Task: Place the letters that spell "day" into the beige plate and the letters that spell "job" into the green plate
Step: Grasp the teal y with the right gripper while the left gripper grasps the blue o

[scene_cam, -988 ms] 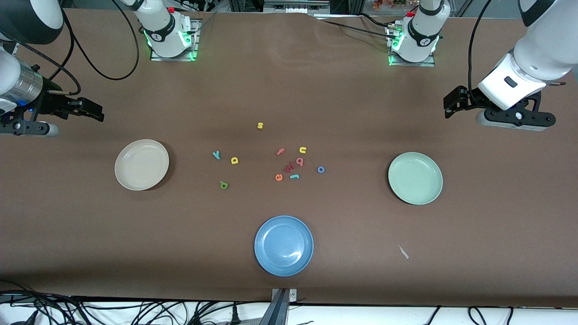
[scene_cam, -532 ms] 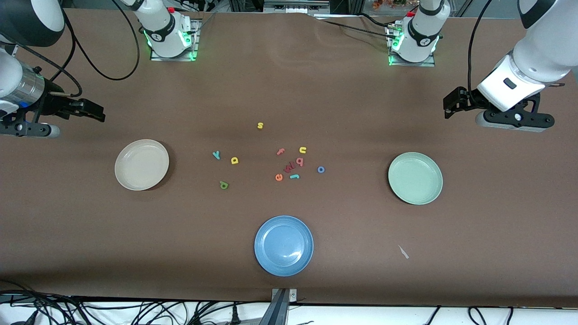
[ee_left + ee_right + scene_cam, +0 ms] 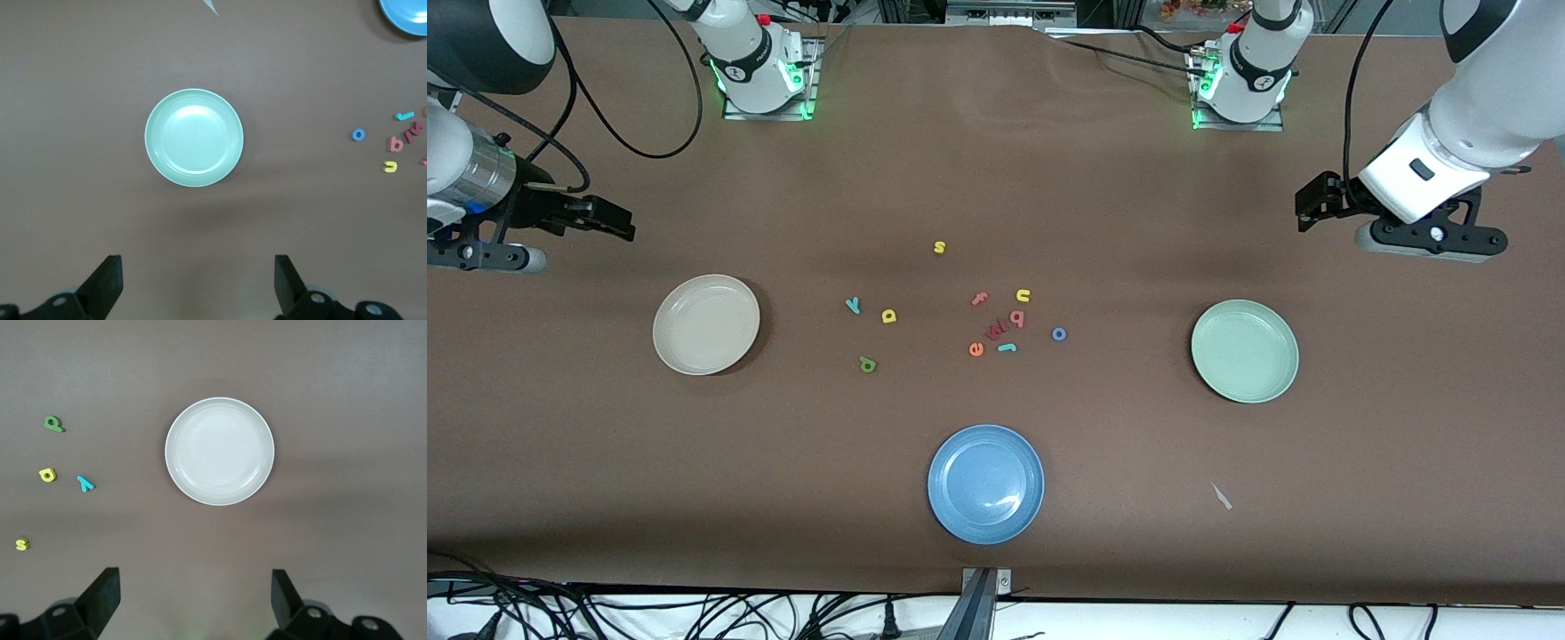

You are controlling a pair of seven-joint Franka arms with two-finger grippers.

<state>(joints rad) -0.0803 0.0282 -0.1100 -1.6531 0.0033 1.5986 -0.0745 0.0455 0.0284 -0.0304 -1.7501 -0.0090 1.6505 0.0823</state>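
The beige plate [image 3: 706, 324] [image 3: 219, 451] lies empty toward the right arm's end, and the green plate [image 3: 1245, 350] [image 3: 194, 137] lies empty toward the left arm's end. Between them on the table lie the teal y [image 3: 853, 305], yellow a [image 3: 888, 316], olive-green d [image 3: 868, 364], blue o [image 3: 1058, 334], pink b [image 3: 1017, 318] and teal j [image 3: 1007, 348]. My right gripper [image 3: 609, 220] [image 3: 193, 583] hangs open and empty over bare table by the beige plate. My left gripper [image 3: 1316, 204] [image 3: 198, 267] hangs open and empty over bare table by the green plate.
A blue plate [image 3: 985, 483] lies nearest the front camera. Other letters lie among the task's: a yellow s [image 3: 939, 247], salmon f [image 3: 979, 299], yellow u [image 3: 1023, 295], orange e [image 3: 975, 349] and a dark red letter [image 3: 996, 330]. A scrap of white [image 3: 1221, 496] lies on the cloth.
Both arms have shifted only slightly, the left gripper a little toward the middle of the table. The letters and plates have not moved.
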